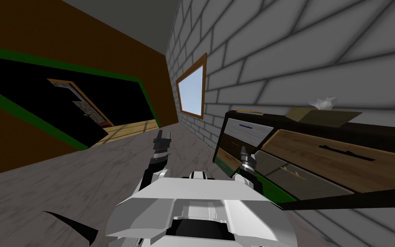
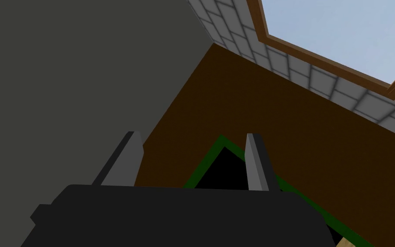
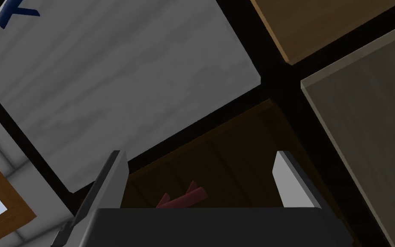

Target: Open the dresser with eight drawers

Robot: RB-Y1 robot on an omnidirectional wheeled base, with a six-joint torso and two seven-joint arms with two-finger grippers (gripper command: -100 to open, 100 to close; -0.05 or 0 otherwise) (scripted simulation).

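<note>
Since no handle is gripped yet, the opening lies ahead: our right tool (image 3: 201,161) hangs released at the dresser (image 1: 321,158) on our right, facing its dark brown drawer (image 3: 235,146) with the red handle (image 3: 183,198); the left tool (image 2: 192,141), released, is raised aside.

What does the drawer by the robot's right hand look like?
Find the dark dresser against the brick wall. At its end nearest the window, under the grey drawer with a blue handle, is the dark brown drawer, the one with a red handle.

Wood-grain dresser (image 1: 321,158), perhaps matt, brick wall (image 1: 299,55)
</note>
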